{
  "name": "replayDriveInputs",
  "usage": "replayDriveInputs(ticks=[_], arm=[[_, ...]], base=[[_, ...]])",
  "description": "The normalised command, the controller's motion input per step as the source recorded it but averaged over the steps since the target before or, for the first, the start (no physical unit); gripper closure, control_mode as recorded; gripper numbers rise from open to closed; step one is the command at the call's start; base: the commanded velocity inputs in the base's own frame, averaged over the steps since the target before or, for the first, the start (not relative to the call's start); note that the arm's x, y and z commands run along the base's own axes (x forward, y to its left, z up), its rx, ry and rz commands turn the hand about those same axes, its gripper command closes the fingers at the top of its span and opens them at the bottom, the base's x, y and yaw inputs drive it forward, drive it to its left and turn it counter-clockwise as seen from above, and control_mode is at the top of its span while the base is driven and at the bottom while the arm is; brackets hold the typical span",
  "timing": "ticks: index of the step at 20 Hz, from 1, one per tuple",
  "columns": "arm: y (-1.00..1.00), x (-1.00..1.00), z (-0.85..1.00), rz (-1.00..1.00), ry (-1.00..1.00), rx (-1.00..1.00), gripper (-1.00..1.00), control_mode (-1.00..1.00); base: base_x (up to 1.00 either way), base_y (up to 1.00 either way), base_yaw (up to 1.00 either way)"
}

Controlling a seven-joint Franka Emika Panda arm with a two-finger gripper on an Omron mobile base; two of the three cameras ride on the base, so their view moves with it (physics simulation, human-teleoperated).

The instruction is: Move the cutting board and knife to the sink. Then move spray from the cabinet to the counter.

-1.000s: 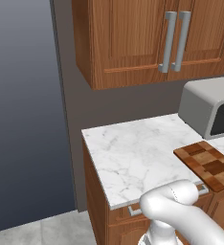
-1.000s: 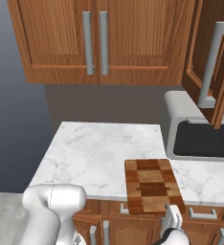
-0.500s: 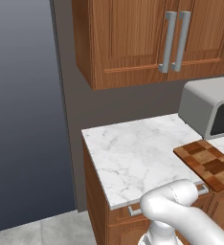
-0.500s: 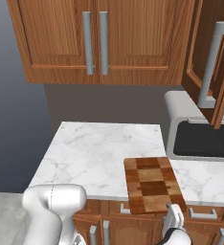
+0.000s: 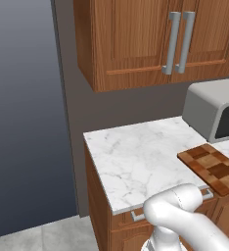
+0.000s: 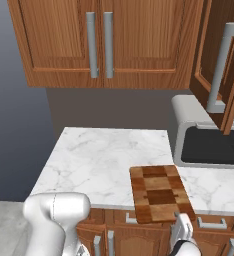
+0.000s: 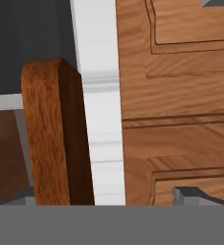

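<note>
A: Well, where does the board (image 6: pixel 160 198) lie?

B: Flat on the marble desk (image 6: pixel 99 165), its near end reaching over the front edge, above the drawers (image 7: pixel 181 100). It is a rectangle of light and dark brown blocks set in a check. A grey microwave (image 6: pixel 209 135) stands just beside its far right corner, under the upper cabinet (image 5: pixel 150 41) to the right of the one with paired grey bar handles.

A: And the jaws?

B: Spread wide, holding nothing. They sit at the board's overhang, one finger above it and one below; the hand view shows the board's rounded wooden end (image 7: pixel 54 139) edge-on against the white desk edge.
</note>
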Motion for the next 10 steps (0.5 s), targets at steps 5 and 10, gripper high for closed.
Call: replayDriveInputs(ticks=[5, 10], arm=[[0.0, 0.0, 0.0, 0.0, -0.19, 0.0, -1.0, -1.0], [0.0, 0.0, 0.0, 0.0, -0.15, 0.0, -1.0, -1.0]], base=[[0.0, 0.0, 0.0], [0.0, 0.0, 0.0]])
